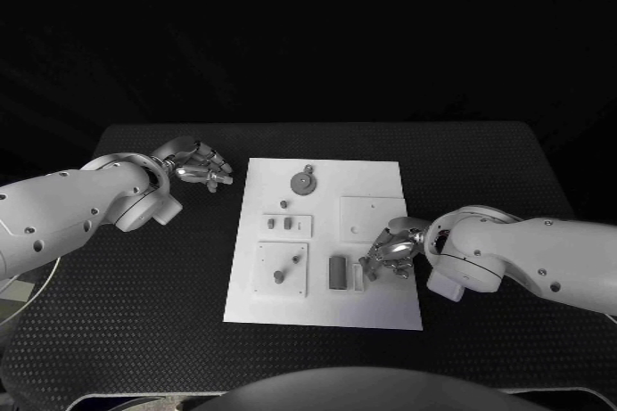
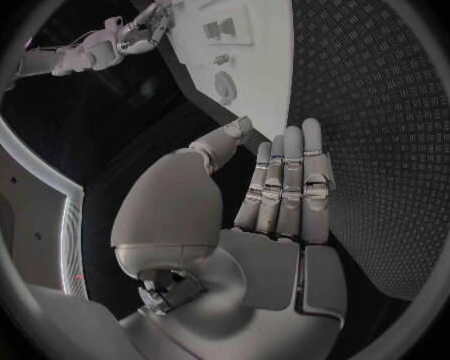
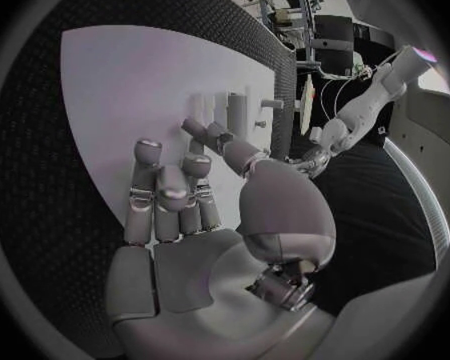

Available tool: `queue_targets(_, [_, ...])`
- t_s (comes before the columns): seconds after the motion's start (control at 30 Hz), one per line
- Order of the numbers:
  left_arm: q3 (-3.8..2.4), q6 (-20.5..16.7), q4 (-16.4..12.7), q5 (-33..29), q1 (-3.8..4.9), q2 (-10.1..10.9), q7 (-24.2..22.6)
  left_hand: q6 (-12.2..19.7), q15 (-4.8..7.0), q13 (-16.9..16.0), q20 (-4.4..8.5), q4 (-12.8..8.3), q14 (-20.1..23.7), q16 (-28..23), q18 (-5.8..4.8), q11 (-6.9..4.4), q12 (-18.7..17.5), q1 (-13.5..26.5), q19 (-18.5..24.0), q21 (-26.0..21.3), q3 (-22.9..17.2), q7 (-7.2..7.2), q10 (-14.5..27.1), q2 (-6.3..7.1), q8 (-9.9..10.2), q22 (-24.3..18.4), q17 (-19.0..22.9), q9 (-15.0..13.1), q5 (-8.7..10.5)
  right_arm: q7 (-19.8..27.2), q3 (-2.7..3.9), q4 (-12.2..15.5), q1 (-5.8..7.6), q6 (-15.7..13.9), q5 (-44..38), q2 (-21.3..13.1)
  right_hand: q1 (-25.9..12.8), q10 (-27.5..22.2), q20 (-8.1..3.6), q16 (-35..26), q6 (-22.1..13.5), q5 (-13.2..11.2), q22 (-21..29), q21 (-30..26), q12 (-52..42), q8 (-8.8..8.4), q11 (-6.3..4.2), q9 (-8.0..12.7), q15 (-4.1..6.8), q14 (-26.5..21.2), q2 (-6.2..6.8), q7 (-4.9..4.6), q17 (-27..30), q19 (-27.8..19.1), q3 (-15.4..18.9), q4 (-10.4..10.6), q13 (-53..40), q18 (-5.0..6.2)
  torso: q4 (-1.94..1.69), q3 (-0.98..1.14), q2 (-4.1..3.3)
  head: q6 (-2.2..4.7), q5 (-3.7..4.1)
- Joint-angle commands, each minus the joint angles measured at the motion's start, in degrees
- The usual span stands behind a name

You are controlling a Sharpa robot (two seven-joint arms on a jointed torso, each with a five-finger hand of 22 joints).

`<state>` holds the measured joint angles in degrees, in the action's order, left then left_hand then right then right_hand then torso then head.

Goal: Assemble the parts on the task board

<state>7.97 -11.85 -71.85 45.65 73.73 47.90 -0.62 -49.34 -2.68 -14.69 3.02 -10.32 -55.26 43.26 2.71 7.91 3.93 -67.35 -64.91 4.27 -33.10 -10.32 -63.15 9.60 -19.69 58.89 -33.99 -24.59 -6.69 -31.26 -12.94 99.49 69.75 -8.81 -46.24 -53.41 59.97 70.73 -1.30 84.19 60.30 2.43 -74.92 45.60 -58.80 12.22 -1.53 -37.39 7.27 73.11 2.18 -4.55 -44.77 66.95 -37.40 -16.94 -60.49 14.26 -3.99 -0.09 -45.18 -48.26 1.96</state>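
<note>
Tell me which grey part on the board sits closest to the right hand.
The upright oblong block, just beside the right hand; the round disc and small pegs lie farther away on the task board.

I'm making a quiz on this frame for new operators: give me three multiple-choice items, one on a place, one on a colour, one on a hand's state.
1. Where is the right hand?
A. Over the task board's right edge
B. Off the table
C. At the board's far left corner

2. What colour is the task board?
A. Black
B. White
C. Red

3. What state is the left hand in?
A. Holding the round disc
B. Holding nothing, fingers extended
C. Pressing on the board

Answers: 1 A, the head view shows it above that edge, near the grey upright block. 2 B, a white plate on the black table. 3 B, the left wrist view shows a bare palm, beside the board.
</note>
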Motion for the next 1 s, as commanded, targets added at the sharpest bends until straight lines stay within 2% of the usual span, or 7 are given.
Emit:
queue_targets(0.03, [-0.02,0.6,-0.2,0.3,0.07,-0.1,-0.2,0.3,0.10,0.1,0.08,0.4,-0.3,-0.4,0.79,0.35,0.0,-0.3,-0.4,-0.2,0.0,0.16,-0.1,-0.28,-0.2,0.1,-0.1,0.1,-0.25,-0.3,-0.05,0.0,-0.10,1.1,1.8,0.1,-0.3,0.3,-0.12,0.2,0.5,0.4,-1.1,0.3,-0.3,0.32,-0.17,-0.4,0.31,0.2,-0.50,-0.17,-0.1,0.4,-0.3,0.1,0.1,0.74,-0.02,0.00,-0.01,-0.06,0.03])
queue_targets(0.3, [-0.02,0.7,-0.2,0.3,0.08,-0.1,-0.2,0.4,0.10,0.1,0.08,0.4,-0.3,-0.4,0.79,0.36,0.0,-0.3,-0.4,-0.2,0.0,0.16,-0.1,-0.28,-0.2,0.1,-0.1,0.1,-0.25,-0.7,-0.10,-0.3,-0.17,1.3,1.2,0.5,-0.4,0.3,-0.11,0.2,0.5,0.4,-1.1,0.3,-0.2,0.31,-0.17,-0.4,0.32,0.2,-0.48,-0.17,-0.1,0.3,-0.2,0.1,0.1,0.74,-0.03,-0.01,-0.01,-0.19,0.05])
queue_targets(0.5, [-0.02,0.7,-0.2,0.3,0.08,0.0,-0.1,0.3,0.10,0.1,0.07,0.4,-0.3,-0.4,0.78,0.36,0.0,-0.2,-0.4,-0.2,0.0,0.16,-0.1,-0.27,-0.2,0.1,-0.1,0.1,-0.25,-1.6,-0.26,-0.6,-0.18,3.9,1.1,0.5,-0.9,0.2,-0.07,0.2,0.5,0.4,-1.1,0.3,-0.2,0.36,-0.19,-0.3,0.35,0.2,-0.53,-0.14,-0.1,0.3,-0.1,0.1,0.1,0.74,-0.01,-0.02,0.01,-0.34,0.09])
queue_targets(0.77, [-0.01,0.8,-0.2,0.3,0.08,-0.1,0.0,0.3,0.10,0.1,0.07,0.4,-0.3,-0.4,0.78,0.36,0.0,-0.2,-0.4,-0.2,0.0,0.16,-0.1,-0.26,-0.2,0.1,-0.1,0.1,-0.25,-1.9,-0.30,-0.7,-0.26,4.9,0.0,0.4,-1.8,0.1,0.00,0.1,0.6,0.4,-1.0,0.3,-0.2,0.42,-0.24,-0.3,0.40,0.1,-0.47,-0.08,0.0,0.3,0.1,0.2,0.2,0.74,-0.01,0.00,0.00,-0.39,0.09])
queue_targets(1.0, [-0.01,0.8,-0.2,0.3,0.08,-0.1,0.0,0.4,0.10,0.1,0.07,0.4,-0.3,-0.4,0.78,0.36,0.0,-0.2,-0.4,-0.2,0.0,0.16,-0.1,-0.24,-0.2,0.1,-0.2,0.1,-0.25,-1.8,-0.34,-0.9,-0.44,5.2,-0.2,1.0,-4.7,0.0,0.19,0.0,0.7,0.4,-0.9,0.3,-0.1,0.43,-0.29,0.0,0.47,0.1,-0.06,-0.04,0.1,0.4,0.5,0.7,0.4,0.74,-0.01,0.01,-0.01,-0.38,0.08])
